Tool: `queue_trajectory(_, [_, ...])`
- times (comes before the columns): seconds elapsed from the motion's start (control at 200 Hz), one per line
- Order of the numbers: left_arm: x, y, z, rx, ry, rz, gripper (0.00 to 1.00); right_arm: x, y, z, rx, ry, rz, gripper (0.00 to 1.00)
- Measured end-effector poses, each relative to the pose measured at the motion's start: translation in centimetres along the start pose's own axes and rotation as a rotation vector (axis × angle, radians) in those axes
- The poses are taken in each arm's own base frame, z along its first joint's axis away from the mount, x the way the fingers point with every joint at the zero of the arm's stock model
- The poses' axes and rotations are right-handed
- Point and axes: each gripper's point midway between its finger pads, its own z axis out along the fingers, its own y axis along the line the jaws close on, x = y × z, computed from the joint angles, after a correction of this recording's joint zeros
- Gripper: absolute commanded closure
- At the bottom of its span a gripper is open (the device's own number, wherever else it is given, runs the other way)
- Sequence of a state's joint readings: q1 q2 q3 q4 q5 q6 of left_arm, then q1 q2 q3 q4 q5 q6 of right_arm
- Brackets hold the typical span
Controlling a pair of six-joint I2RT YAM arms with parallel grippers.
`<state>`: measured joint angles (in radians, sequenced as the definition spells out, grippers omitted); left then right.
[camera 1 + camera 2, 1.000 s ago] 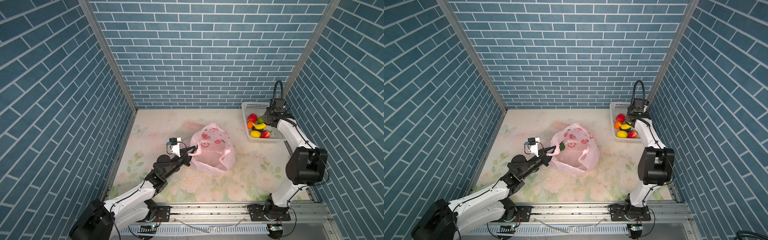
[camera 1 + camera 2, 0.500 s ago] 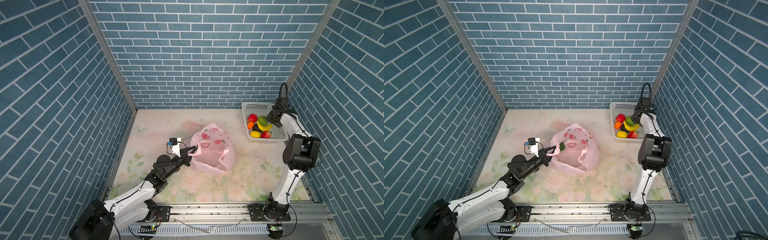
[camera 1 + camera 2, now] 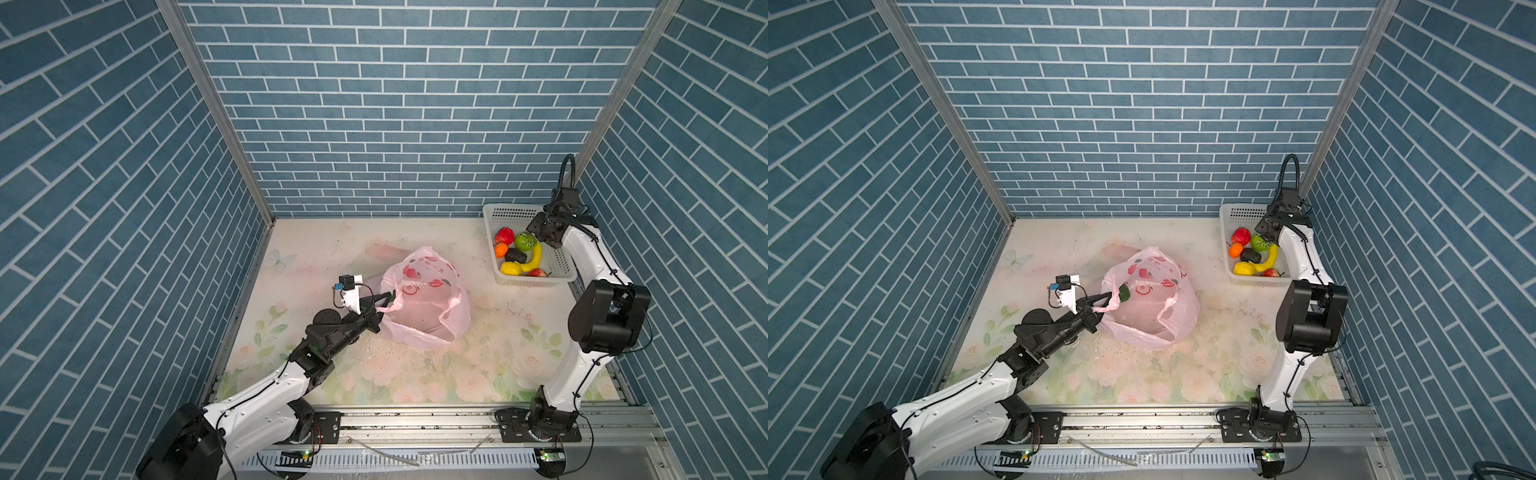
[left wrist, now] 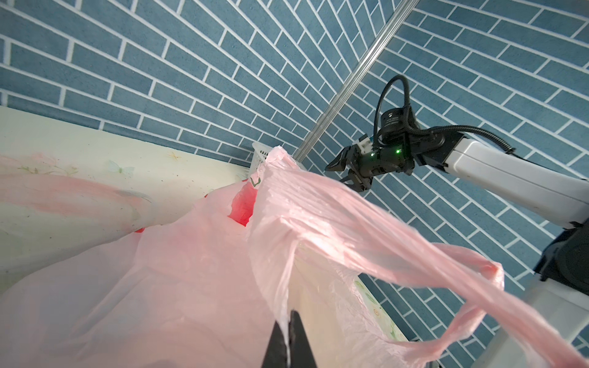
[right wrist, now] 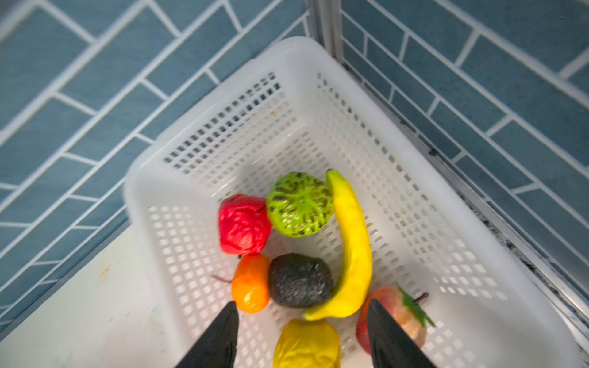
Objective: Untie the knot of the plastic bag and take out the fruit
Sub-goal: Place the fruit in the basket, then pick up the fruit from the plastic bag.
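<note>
1. In the right wrist view the right gripper shows two black fingers spread wide at the bottom of the frame with nothing between them. They hang above the fruit in the white basket.
2. A second ago these jaws were much narrower. Since then they have widened. I judge that a piece has just been dropped, but I cannot tell which one.
3. The left gripper, at bottom centre of the left wrist view, has its fingers pressed together, pinching the film at the rim of the plastic bag. Neither this grip nor the bag has shifted over that second.
4. Seven pieces lie in the basket, at the upper right in both top views: red, green, orange, dark brown, a banana, a yellow one and an apple.
5. The bag sits mid-frame in a top view with its mouth gaping. Its handle loop hangs free and no knot shows, so the untying looks done and the unloading looks finished or nearly so.
6. The right wrist view and the top views separate each fruit. Only the left wrist view shows the pinch on the film and the right gripper's parted fingers from the side.
7. A top view shows a dark green patch at the bag's rim, and I cannot tell what it is. Folds in the bag could still hide a fruit.
</note>
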<state>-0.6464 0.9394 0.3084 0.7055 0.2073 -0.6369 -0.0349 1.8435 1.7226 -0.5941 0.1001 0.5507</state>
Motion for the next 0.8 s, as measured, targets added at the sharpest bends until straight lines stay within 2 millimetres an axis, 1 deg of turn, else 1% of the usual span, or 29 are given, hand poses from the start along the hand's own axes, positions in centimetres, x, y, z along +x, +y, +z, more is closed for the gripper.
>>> queue_trajectory(0.075, [-0.2, -0.1, -0.1, 0.001, -0.003, 0.005, 0.95, 1.1, 2.8, -2.4, -0.073, 0.001, -0.038, 0.36])
queue_trajectory(0.145, [-0.4, -0.3, -0.1, 0.001, -0.002, 0.009, 0.95, 2.9, 5.7, -4.6, -0.15, 0.02, -0.082, 0.36])
queue_trajectory(0.28, [-0.8, -0.6, -0.1, -0.003, 0.004, 0.023, 0.95, 7.3, 11.7, -9.2, -0.312, 0.077, -0.189, 0.36])
queue_trajectory(0.335, [-0.9, -0.7, -0.1, -0.006, 0.008, 0.027, 0.95, 9.3, 14.0, -11.6, -0.385, 0.101, -0.238, 0.36])
queue_trajectory(0.425, [-0.8, -0.6, -0.3, -0.014, 0.019, 0.033, 0.95, 12.4, 17.2, -15.7, -0.506, 0.14, -0.309, 0.36])
queue_trajectory(0.51, [-0.6, -0.5, -0.4, -0.022, 0.03, 0.038, 0.95, 14.9, 19.4, -19.1, -0.605, 0.166, -0.366, 0.36])
queue_trajectory(0.59, [-0.3, -0.2, -0.4, -0.034, 0.043, 0.04, 0.95, 17.1, 20.9, -21.4, -0.674, 0.195, -0.414, 0.37])
queue_trajectory(0.7, [-0.2, 0.0, -0.4, -0.043, 0.046, 0.042, 0.95, 20.3, 22.3, -22.9, -0.729, 0.247, -0.473, 0.37])
queue_trajectory(0.8, [-0.3, 0.1, -0.4, -0.052, 0.039, 0.044, 0.95, 23.3, 22.7, -23.1, -0.742, 0.298, -0.527, 0.37])
